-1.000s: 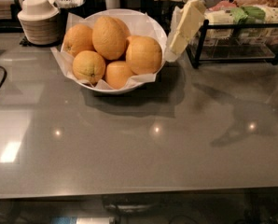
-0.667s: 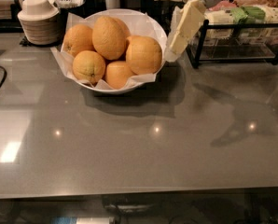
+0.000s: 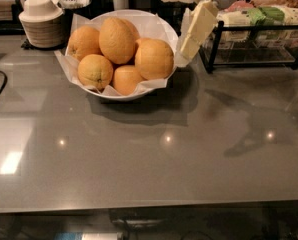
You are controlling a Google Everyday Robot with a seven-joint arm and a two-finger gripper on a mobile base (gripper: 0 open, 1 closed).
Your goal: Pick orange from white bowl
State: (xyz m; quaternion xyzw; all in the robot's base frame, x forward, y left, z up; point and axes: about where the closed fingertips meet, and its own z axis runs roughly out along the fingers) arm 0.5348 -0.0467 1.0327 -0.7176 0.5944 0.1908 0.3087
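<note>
The grey desk (image 3: 149, 174) is glossy and dim. My pincer (image 3: 191, 46) hangs just right of the white bowl (image 3: 124, 95); it is spread wide. The orange (image 3: 154, 59) sits on the pile's right side. Coming in low, I could snag the paper (image 3: 69, 64) and drag the bowl.

Office break-room snack counter

Glossy grey countertop (image 3: 149, 164), white bowl (image 3: 124, 95) of oranges (image 3: 116, 39) on a paper liner, black wire rack (image 3: 213, 46) of wrapped snacks (image 3: 261, 16), stack of disposable bowls at back: self-serve setup. Gripper (image 3: 191, 46) hangs just right of the bowl
</note>
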